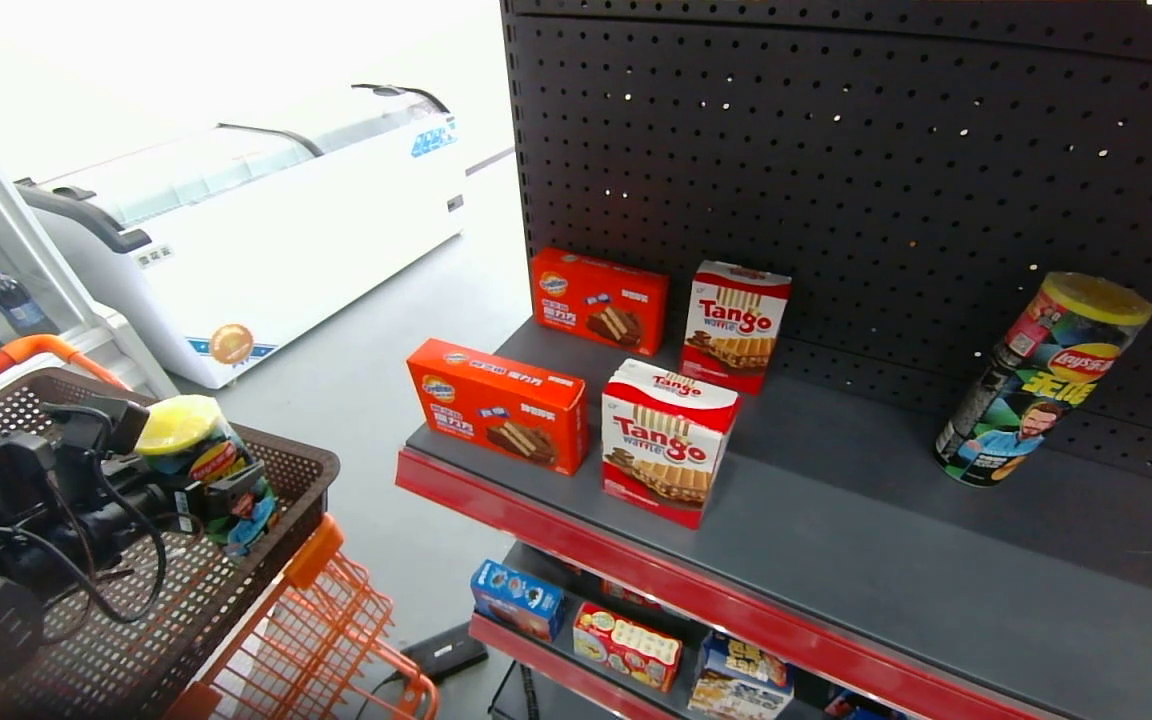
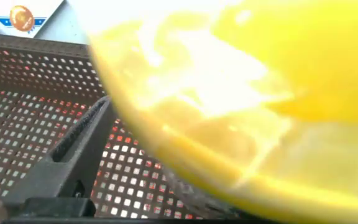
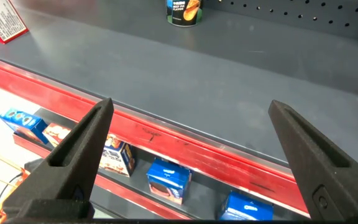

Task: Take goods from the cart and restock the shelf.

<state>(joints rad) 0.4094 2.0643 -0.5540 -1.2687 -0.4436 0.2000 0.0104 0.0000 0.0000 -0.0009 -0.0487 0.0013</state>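
**A:** What have the left jaws got?

**B:** They are open around a tall printed crisp can with a yellow plastic lid. One dark finger runs alongside it, and the lid sits right up against that wrist's camera.

**A:** And where is the can?

**B:** At the robot's left, in the brown perforated plastic basket that rides on the orange wire cart. I cannot tell whether its base rests on the mesh or hangs clear.

**A:** The right jaws?

**B:** Spread wide with nothing between them, above the red front lip of the grey metal shelf.

**A:** So which way does the can have to travel?

**B:** Forward and to the right. Its long axis is near upright, lid up, leaning slightly, so I judge it could go down standing without being turned. The two orange cardboard boxes and the two red-and-white wafer boxes stand at the shelf's left end, nearest the cart. The bare board lies beyond them, before a second printed can that stands upright in front of the black pegboard.

**A:** Which arm is nearer?

**B:** The right one is nearer the shelf, but the left is at the goods. I think the left must carry the can past those boxes, and clipping them is the risk.
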